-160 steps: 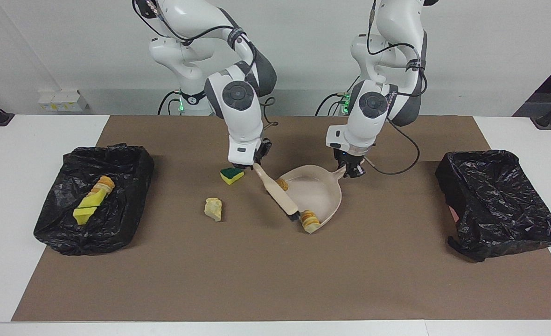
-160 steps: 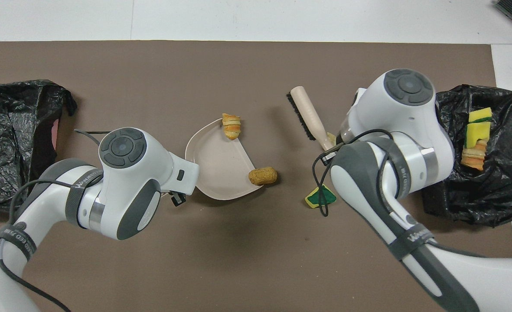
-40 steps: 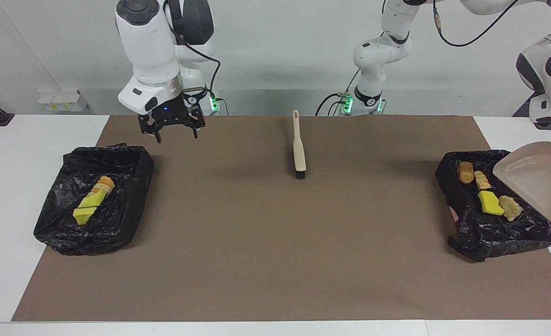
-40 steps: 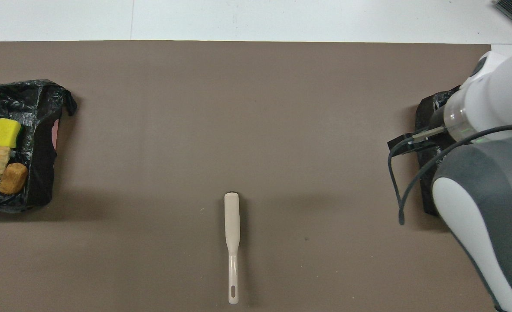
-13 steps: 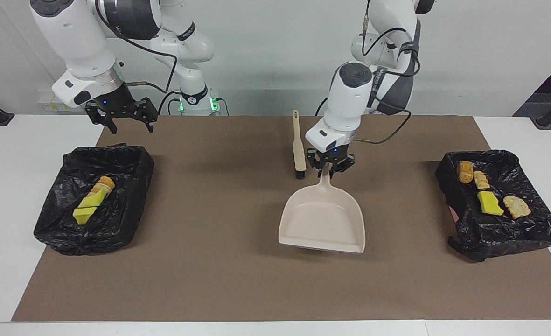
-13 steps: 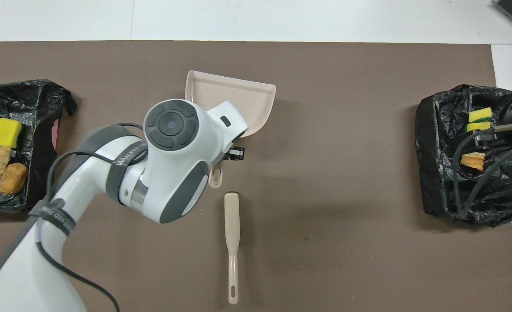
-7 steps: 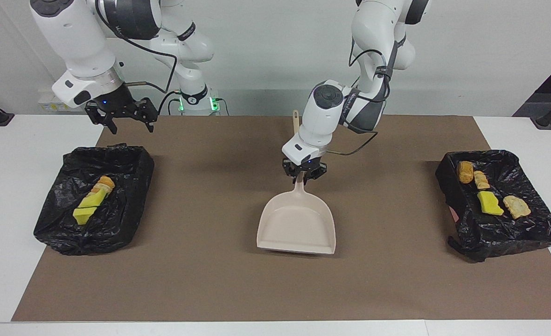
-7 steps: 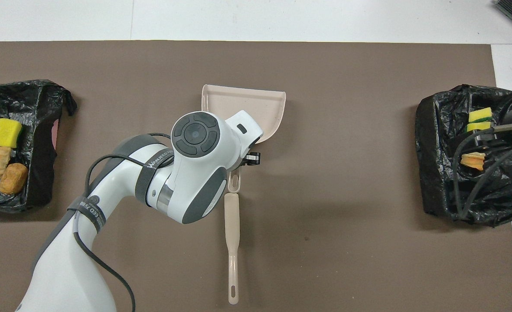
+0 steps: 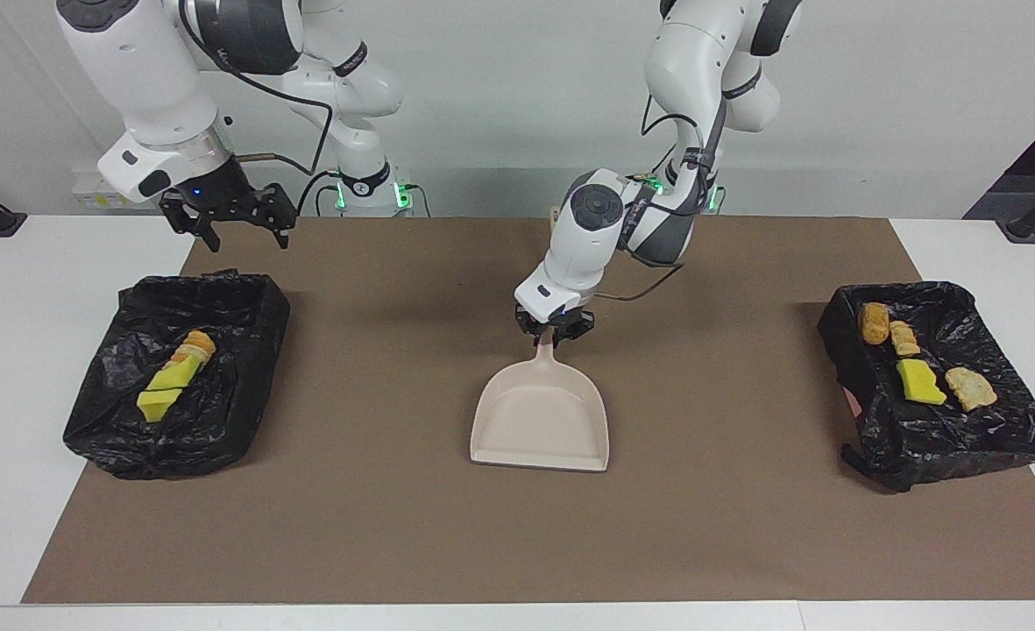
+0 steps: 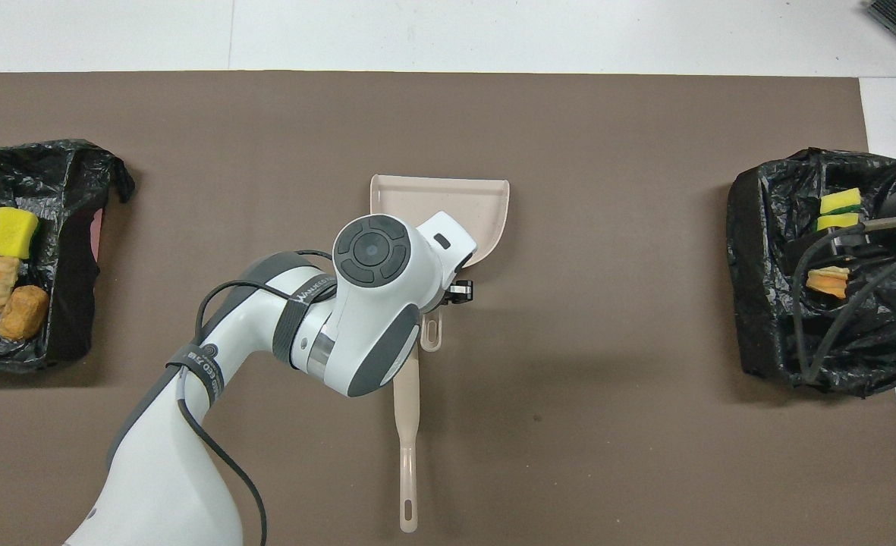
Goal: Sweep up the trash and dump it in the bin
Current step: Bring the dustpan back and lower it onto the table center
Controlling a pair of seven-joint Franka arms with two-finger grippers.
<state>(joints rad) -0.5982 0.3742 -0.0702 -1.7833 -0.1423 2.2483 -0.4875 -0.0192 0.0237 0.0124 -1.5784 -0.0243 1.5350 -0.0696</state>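
On the brown mat (image 9: 394, 526), I find the trash (image 9: 920, 383) in black bins (image 9: 990, 431) at both frame edges, the right gripper (image 9: 228, 217) spread at upper left, and the left gripper (image 9: 554, 331) at the dustpan (image 9: 539, 425) handle mid-frame, grip unreadable: a snagged retreat could drag it against the brush (image 10: 406, 409).

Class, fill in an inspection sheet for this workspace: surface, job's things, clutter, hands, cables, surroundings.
Surface: brown mat on a white table.
Job's things: trash in the bin at the right arm's end; more trash in the other bin; dustpan and brush mid-mat.
Clutter: nothing seen.
Hands: left hand at the dustpan's handle; right hand open, raised beside its bin, waiting.
Cables: black cable looping off the left arm.
Surroundings: plain white wall.
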